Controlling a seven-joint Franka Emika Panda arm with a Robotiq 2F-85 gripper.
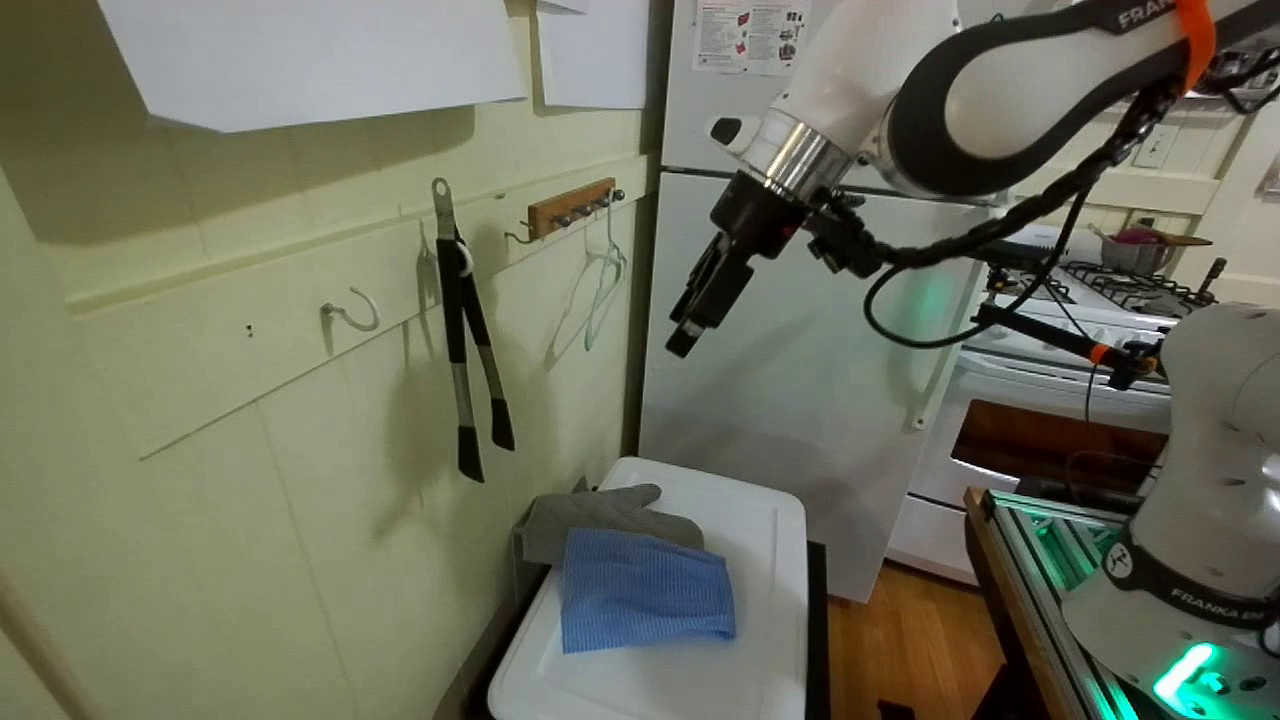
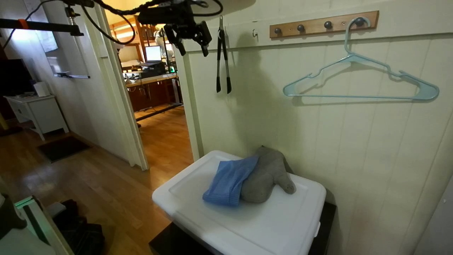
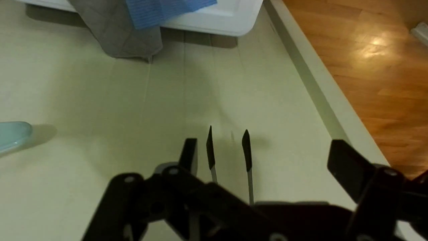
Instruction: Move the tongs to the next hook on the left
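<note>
The black tongs hang arms-down from a pale wire hook on the wall. They also hang in an exterior view, and their two dark tips show in the wrist view. A bare hook sticks out of the wall left of the tongs. Another bare hook is between the tongs and the peg strip. My gripper is open and empty, out from the wall and apart from the tongs. Its fingers are wide apart in an exterior view and in the wrist view; the tongs' upper part is hidden there.
A wooden peg strip holds a pale blue hanger. Below stands a white lidded bin with a blue cloth and a grey mitt. A fridge and a doorway frame flank the wall.
</note>
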